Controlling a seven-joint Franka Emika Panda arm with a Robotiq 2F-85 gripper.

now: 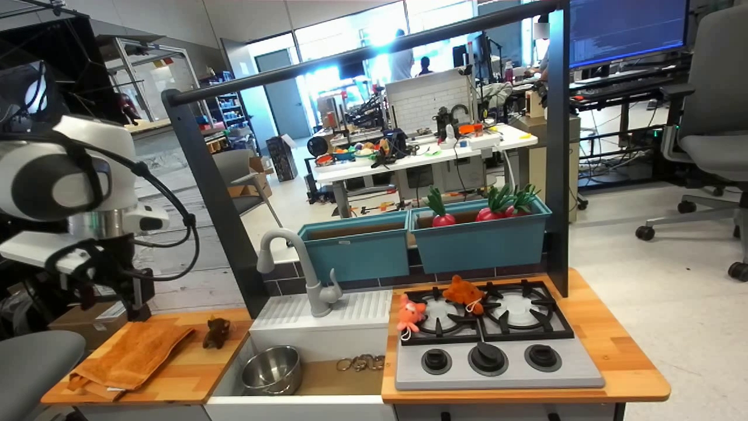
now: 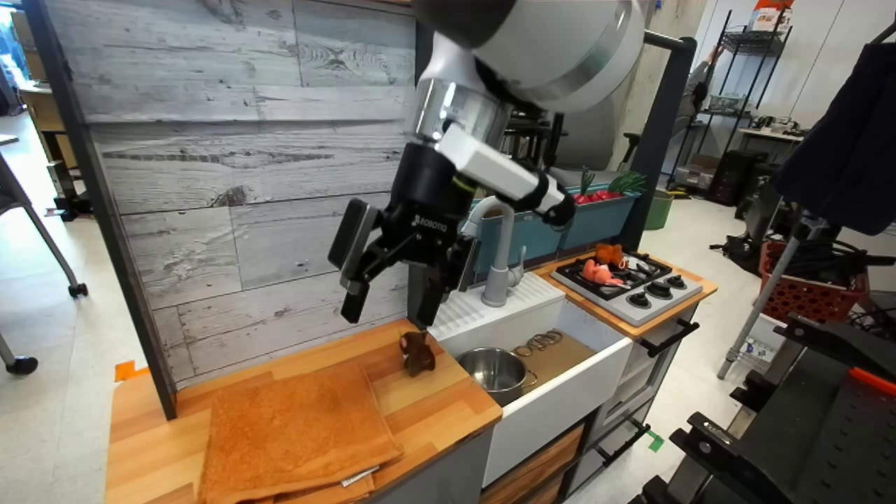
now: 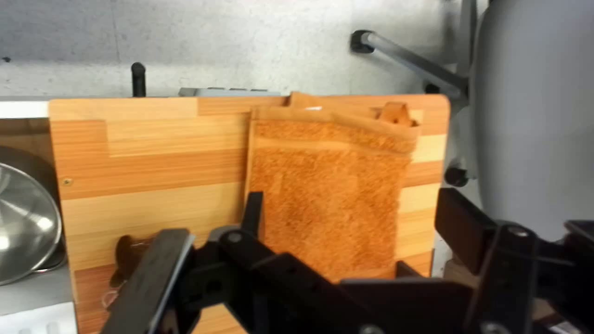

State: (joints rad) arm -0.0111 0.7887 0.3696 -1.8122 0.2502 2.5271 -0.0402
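Wrist view: folded-looking orange towel (image 3: 327, 208) lies flat on the wooden desk (image 3: 153, 171), approx. mid-frame; near-square outline, so its long axis is hard to call. Brown plush toy (image 3: 130, 253) is lower left, partly hidden; steel pot (image 3: 25, 218) at the far left edge, in the sink (image 2: 560, 409).

Pincer (image 2: 387, 315) is released: fingers (image 2: 355, 299) spread wide, nothing btwn them, tips above the desk, AFAICT touching neither towel nor toy.

Key relation: the wrist view has the towel showing btwn the fingers, i.e. roughly under the gap, w/ the toy outside it, off toward frame left. In an exterior view the toy (image 2: 418, 353) shows just below the RH-of-frame fingertip, long axis tilting upper left to lower right; towel spreads lower left. In an exterior view the towel (image 1: 137, 354) lies below the pincer, lower left of frame, toy to its right. Only one arm (image 2: 458, 108), so no nearer hand.
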